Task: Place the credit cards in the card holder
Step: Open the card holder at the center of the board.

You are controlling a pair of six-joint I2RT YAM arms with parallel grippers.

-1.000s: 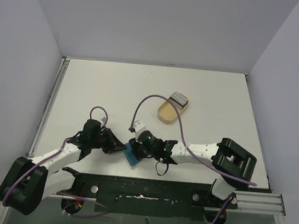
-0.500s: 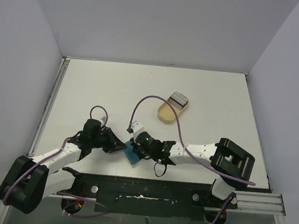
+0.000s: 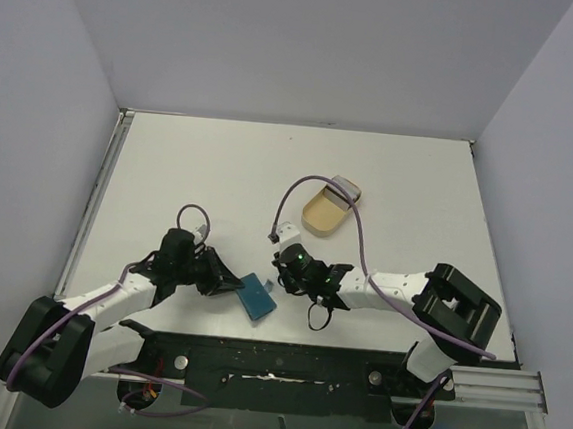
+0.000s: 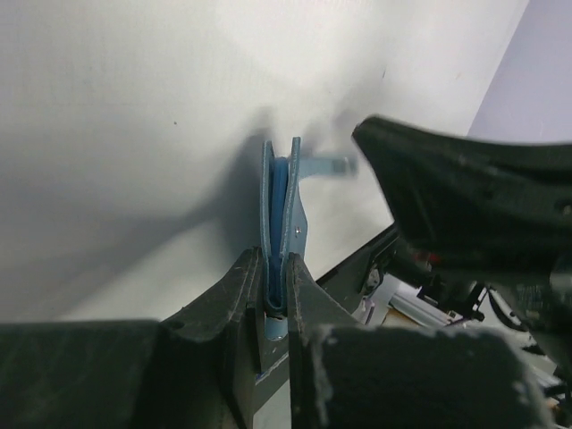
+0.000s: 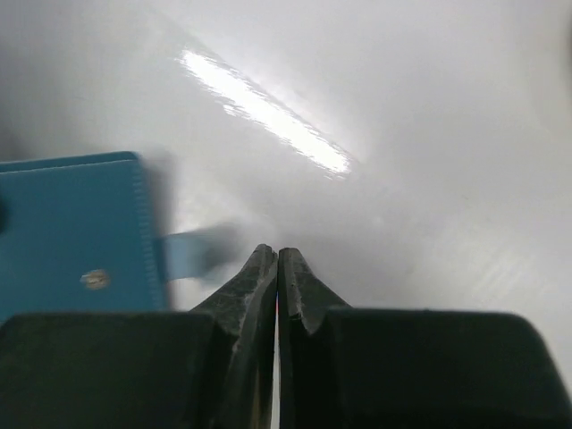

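Blue card holder (image 3: 255, 295), folded, is clamped in our left fingers (image 4: 241, 295). Our right fingers (image 5: 255, 286), pressed together and empty, sit beside its tab. Credit cards (image 3: 345, 191) wait well beyond it, so we judge fetching one comes next.

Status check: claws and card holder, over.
Left claw shut on card holder. Right claw shut, empty, beside its tab. Credit cards in tan dish. Nothing blocking.

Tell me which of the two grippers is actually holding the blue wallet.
The left gripper, clamped on an edge of the blue wallet. The right gripper is shut on nothing, beside the wallet's tab.
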